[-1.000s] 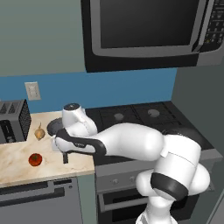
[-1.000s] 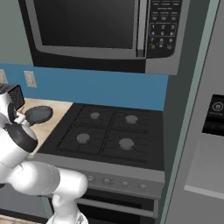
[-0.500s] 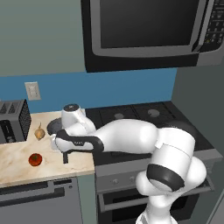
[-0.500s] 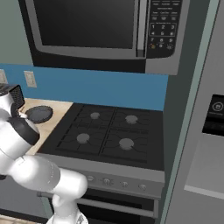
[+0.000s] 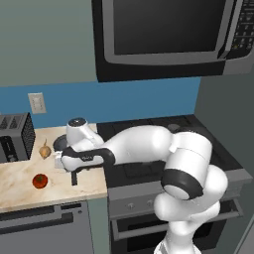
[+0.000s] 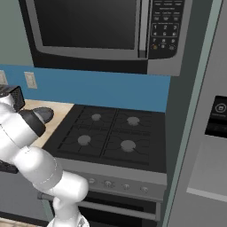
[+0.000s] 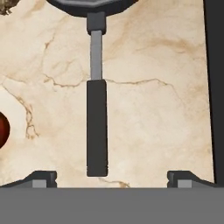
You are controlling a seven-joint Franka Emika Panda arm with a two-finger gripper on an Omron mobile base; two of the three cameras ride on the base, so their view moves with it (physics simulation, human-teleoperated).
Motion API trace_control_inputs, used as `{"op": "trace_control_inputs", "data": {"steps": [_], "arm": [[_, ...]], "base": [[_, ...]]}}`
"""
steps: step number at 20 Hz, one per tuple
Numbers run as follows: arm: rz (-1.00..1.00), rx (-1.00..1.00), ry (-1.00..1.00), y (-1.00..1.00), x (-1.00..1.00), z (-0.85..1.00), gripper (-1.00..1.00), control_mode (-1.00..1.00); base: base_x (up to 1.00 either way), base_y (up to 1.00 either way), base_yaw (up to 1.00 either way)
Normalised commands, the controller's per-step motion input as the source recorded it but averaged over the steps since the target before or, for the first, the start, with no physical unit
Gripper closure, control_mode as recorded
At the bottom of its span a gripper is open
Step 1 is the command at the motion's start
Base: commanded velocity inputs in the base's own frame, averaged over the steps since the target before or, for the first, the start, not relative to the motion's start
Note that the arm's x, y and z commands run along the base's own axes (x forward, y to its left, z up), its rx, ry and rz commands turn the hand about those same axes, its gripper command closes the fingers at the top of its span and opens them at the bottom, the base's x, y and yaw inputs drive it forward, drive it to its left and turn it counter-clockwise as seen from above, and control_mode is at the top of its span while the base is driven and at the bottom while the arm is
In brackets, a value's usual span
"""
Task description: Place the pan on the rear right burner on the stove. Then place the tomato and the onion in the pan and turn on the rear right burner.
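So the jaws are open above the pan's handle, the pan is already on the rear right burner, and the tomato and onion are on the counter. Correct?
Not quite. The pan is on the marble counter left of the stove, not on the rear right burner, which the right base view shows bare. The rest holds: the gripper hangs with open jaws over the handle, and the tomato and onion are on the counter.

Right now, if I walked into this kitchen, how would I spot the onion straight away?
Start at the black four-burner stove and look left to the beige marbled counter, where a silver toaster stands at the back. Just right of the toaster lies the small yellow-tan onion. Its pale skin sets it apart from the glossy red tomato nearer the counter's front edge.
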Motion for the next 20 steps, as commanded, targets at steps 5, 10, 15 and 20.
{"op": "trace_control_inputs", "data": {"steps": [5, 10, 15, 20], "arm": [[-0.02, -0.01, 0.0, 0.08, 0.12, -0.13, -1.0, -1.0], [-0.03, -0.01, 0.0, 0.03, 0.11, -0.15, -1.0, -1.0], [-0.03, -0.01, 0.0, 0.02, 0.11, -0.19, -1.0, -1.0], [-0.01, 0.0, 0.0, 0.07, 0.15, -0.19, -1.0, -1.0]], "base": [[0.0, 0.0, 0.0], [0.0, 0.0, 0.0], [0.0, 0.0, 0.0], [0.0, 0.0, 0.0]]}}
